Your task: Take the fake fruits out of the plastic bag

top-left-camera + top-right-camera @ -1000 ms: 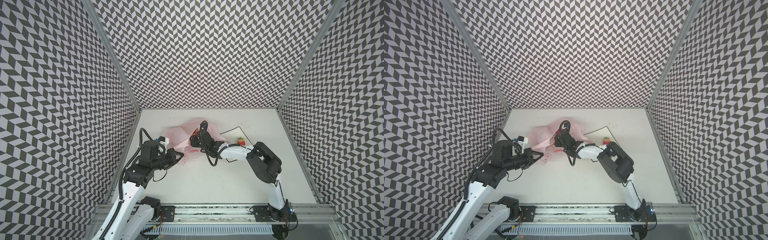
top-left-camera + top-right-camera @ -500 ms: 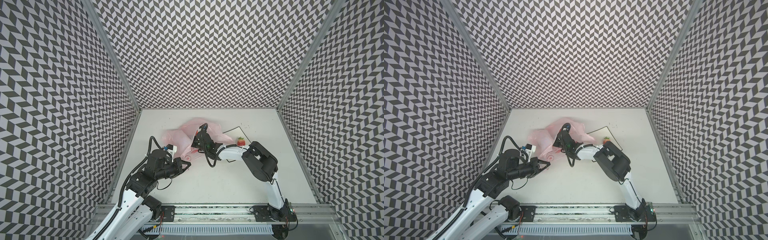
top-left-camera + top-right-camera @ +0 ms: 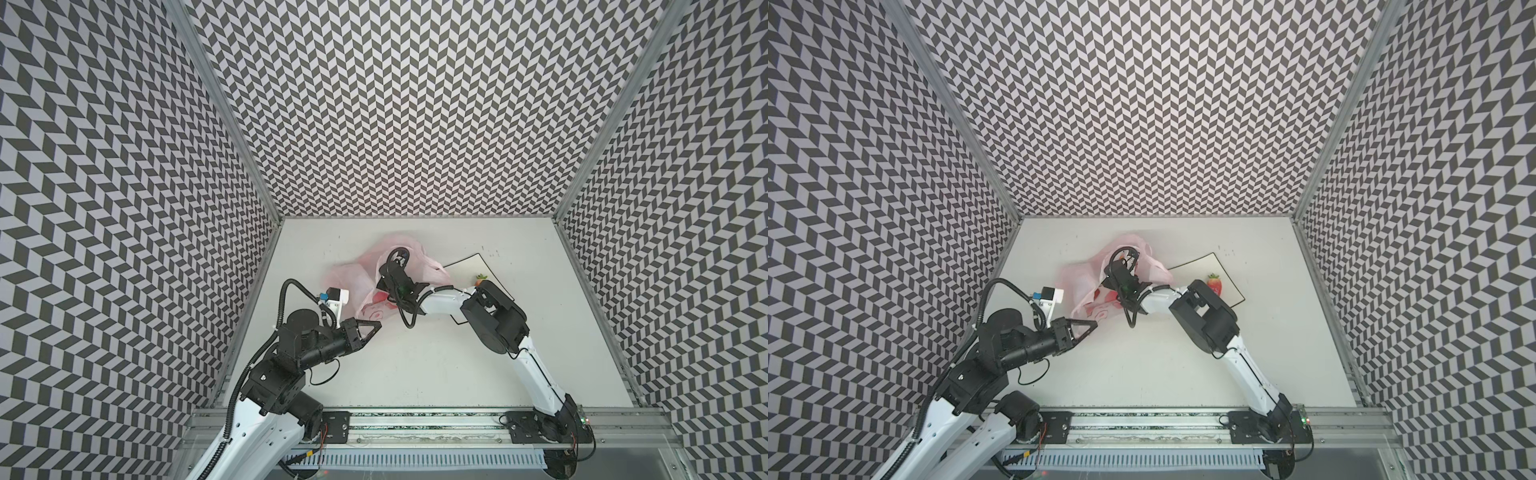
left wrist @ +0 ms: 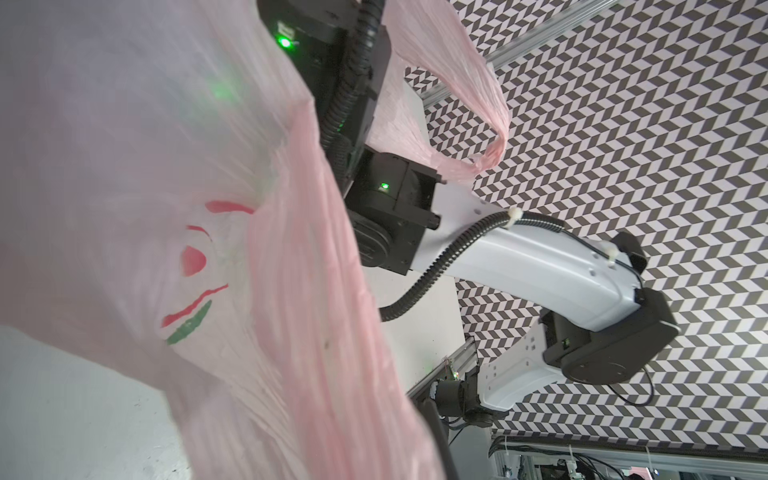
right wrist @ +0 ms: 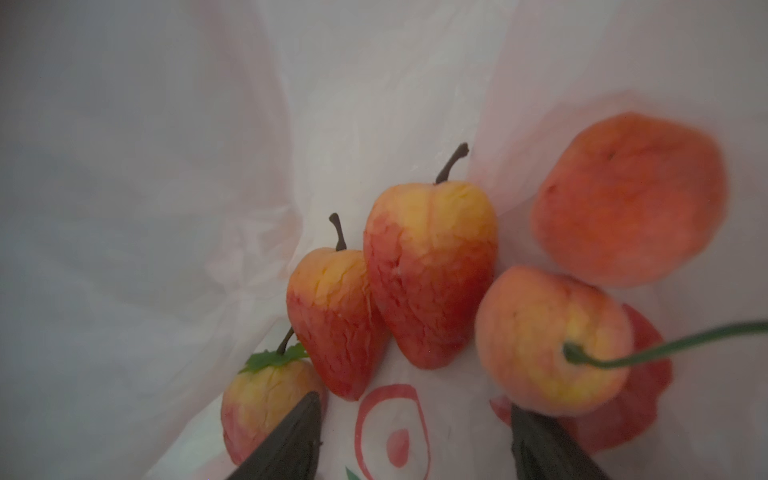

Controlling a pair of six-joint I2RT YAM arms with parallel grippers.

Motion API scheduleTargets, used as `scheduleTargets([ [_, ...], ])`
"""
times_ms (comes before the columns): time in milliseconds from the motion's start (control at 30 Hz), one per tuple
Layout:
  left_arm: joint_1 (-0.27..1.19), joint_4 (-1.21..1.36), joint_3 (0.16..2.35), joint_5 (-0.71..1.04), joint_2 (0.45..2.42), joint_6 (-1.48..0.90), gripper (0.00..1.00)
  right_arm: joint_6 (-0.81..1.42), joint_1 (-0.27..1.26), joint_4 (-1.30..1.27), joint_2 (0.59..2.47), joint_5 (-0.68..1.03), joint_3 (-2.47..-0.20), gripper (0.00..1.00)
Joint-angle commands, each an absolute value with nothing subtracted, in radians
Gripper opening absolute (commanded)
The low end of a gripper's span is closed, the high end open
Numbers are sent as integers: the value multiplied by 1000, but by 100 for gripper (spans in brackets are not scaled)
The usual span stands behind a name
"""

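Your right gripper (image 5: 409, 436), jaws spread and empty, sits inside the bag (image 3: 353, 278) near the table's (image 3: 415, 365) far edge, over light, wrinkled fruits (image 5: 430, 270); take one across its middle. Left gripper (image 3: 376, 325), pressed together, pinches the soft bag.

Pretty clearly a robotics lab test cell, not anyone's home. Three walls (image 3: 395, 116) covered in a black-and-white chevron pattern box in a plain white bench (image 3: 436, 365), with aluminium framing posts (image 3: 224, 112) in the corners. Two white-and-black robot arms (image 3: 1246, 365) are bolted to a metal rail (image 3: 415, 428) along the front, with loose wiring underneath.
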State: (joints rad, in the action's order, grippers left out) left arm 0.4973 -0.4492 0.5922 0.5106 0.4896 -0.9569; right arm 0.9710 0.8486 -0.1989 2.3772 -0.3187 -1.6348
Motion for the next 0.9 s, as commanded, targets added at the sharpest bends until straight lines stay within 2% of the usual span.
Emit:
scheduleTargets([
  [0,501,-395,616,549,480,-927,0,1004,856,-108,2438,-383,-1672,72],
  [133,500,-366,621,565,427,-920,0,996,860,-29,2491,-397,-1736,65],
  [300,500,-360,611,537,389,-917,0,935,861,-70,2471,-379,-1690,43],
  [433,500,-419,586,400,342,-941,0,862,861,-176,2388,-336,-1578,30],
  [667,500,-484,477,173,191,-1021,0,798,863,-281,2232,-233,-1375,24],
  [867,500,-453,429,151,173,-1006,0,789,864,-357,2104,-162,-1203,24],
])
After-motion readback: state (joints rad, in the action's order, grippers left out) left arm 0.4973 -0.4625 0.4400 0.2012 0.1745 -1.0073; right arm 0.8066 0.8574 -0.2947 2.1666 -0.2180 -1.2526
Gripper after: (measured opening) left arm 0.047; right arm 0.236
